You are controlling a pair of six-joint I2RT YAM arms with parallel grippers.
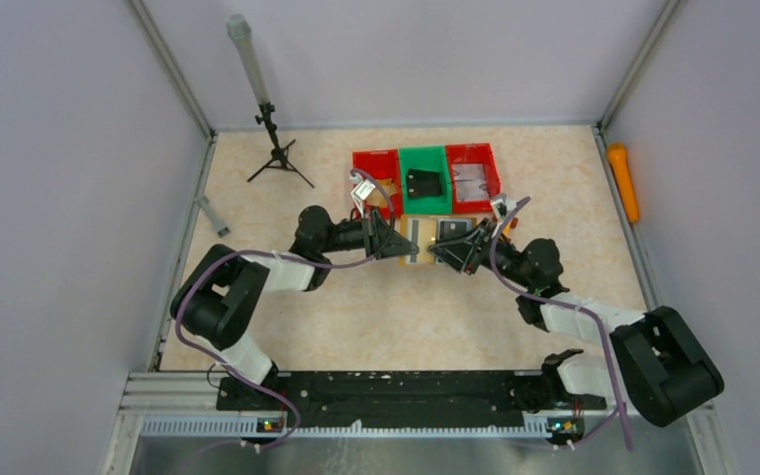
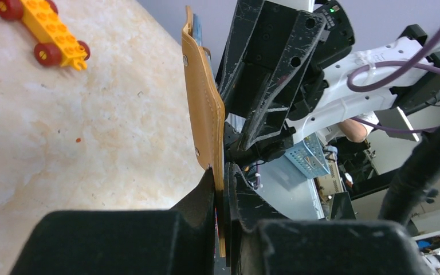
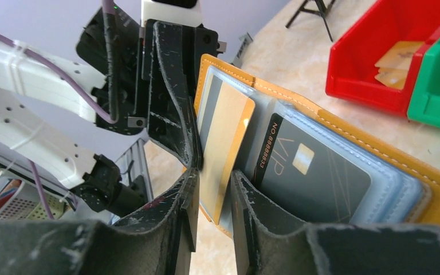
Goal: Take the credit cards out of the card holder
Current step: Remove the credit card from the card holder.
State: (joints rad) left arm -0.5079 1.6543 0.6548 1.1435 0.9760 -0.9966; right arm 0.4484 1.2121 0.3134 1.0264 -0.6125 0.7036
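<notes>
My left gripper is shut on the edge of the mustard-brown card holder, which it holds up flat over the table. In the right wrist view the card holder lies open with grey plastic sleeves showing. A gold credit card sticks out of one sleeve, and a black VIP card sits in the sleeve beside it. My right gripper stands open, one finger on each side of the gold card, with a narrow gap left. From above, both grippers meet at the holder.
Behind the holder stand a red bin, a green bin with a black object, and another red bin. Pale cards lie in one red bin. A yellow toy block lies nearby. A small tripod stands at the back left.
</notes>
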